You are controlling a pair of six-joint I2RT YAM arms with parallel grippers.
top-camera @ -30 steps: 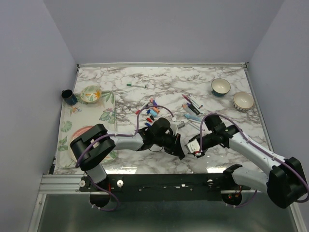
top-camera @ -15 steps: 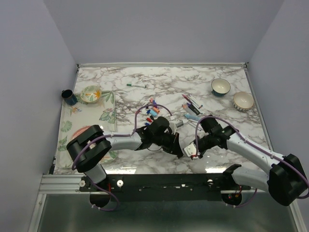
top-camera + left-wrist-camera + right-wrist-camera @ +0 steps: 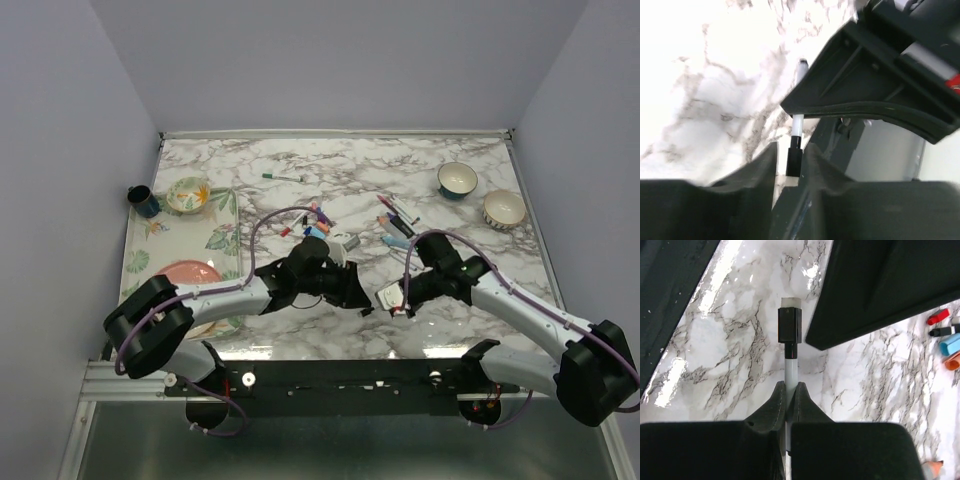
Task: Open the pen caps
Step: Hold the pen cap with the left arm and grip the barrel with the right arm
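Note:
Near the table's front edge my right gripper (image 3: 398,298) (image 3: 791,387) is shut on the white body of a pen (image 3: 790,371). A black pen cap (image 3: 790,326) (image 3: 794,161) sits on the pen's far end, pointing toward my left gripper (image 3: 362,300) (image 3: 791,150). The left jaws stand open on either side of that cap, with a gap showing on one side. More pen caps (image 3: 315,232) in red, blue and orange lie in a loose pile behind the left arm. A red cap (image 3: 938,316) and a blue one (image 3: 950,345) show in the right wrist view.
Several pens (image 3: 396,222) lie behind the right arm, and a green-tipped pen (image 3: 282,178) lies farther back. A floral tray (image 3: 225,215) at the left holds a pink plate (image 3: 185,272) and a small bowl (image 3: 187,193), with a dark mug (image 3: 143,200) beside it. Two bowls (image 3: 457,179) (image 3: 503,208) stand at the back right.
My right gripper has shut on the pen's body. The left jaws have opened off the black cap, and the left arm's elbow has swung out to the left.

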